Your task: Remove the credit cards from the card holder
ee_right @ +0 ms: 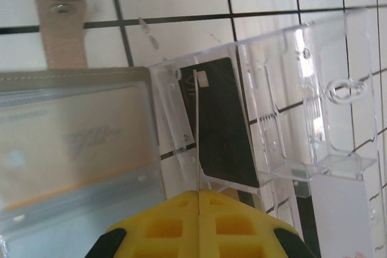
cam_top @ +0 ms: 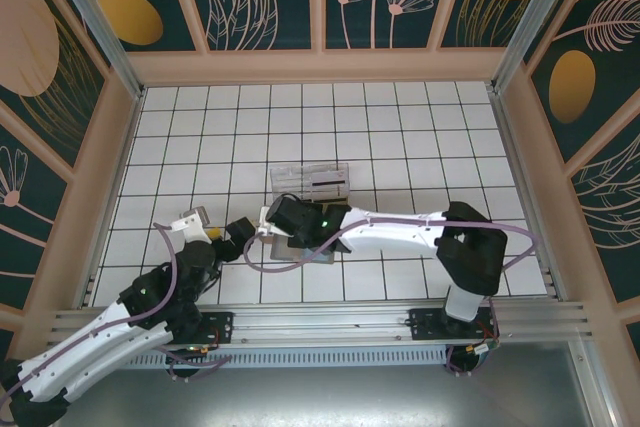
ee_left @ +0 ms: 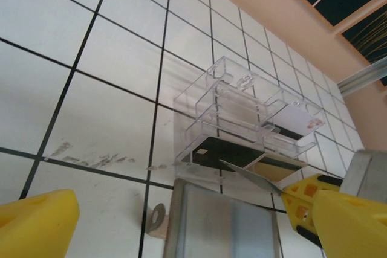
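My right gripper [ee_right: 198, 206] pinches one credit card [ee_right: 196, 131] edge-on over the clear tray [ee_right: 338, 89] | left gripper [ee_left: 193, 222] gapes wide, holding nothing | card holder [ee_right: 72, 143] just beside tray | I'd tilt the card flat, low, then release.

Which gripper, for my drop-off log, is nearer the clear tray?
Right. The right gripper holds a card at the near edge of the clear tray; the left gripper hangs left of the card holder.
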Robot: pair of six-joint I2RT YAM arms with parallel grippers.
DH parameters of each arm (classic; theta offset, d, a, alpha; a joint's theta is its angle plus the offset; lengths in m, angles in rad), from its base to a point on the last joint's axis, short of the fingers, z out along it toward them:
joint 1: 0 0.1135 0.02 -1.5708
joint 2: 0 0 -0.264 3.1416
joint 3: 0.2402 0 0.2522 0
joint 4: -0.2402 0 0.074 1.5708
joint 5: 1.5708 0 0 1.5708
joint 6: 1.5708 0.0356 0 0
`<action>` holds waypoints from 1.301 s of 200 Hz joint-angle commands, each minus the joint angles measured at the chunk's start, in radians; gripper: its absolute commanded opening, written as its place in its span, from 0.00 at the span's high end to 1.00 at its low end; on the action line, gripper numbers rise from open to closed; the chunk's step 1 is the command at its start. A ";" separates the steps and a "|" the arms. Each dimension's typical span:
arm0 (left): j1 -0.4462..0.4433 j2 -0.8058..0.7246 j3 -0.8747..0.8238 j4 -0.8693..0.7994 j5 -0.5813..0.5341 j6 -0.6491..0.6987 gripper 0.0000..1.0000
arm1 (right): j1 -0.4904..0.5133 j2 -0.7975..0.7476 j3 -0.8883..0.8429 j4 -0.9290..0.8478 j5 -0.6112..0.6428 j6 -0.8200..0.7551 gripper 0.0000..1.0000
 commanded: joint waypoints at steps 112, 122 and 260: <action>0.003 -0.007 -0.035 -0.013 -0.012 -0.015 0.01 | 0.005 0.105 0.030 0.080 0.138 -0.183 1.00; 0.003 -0.007 -0.037 -0.011 -0.011 -0.016 0.01 | 0.002 0.112 0.028 0.085 0.139 -0.183 1.00; 0.003 -0.025 -0.059 -0.006 0.007 -0.014 0.01 | -0.045 0.205 0.107 0.096 0.191 -0.096 0.58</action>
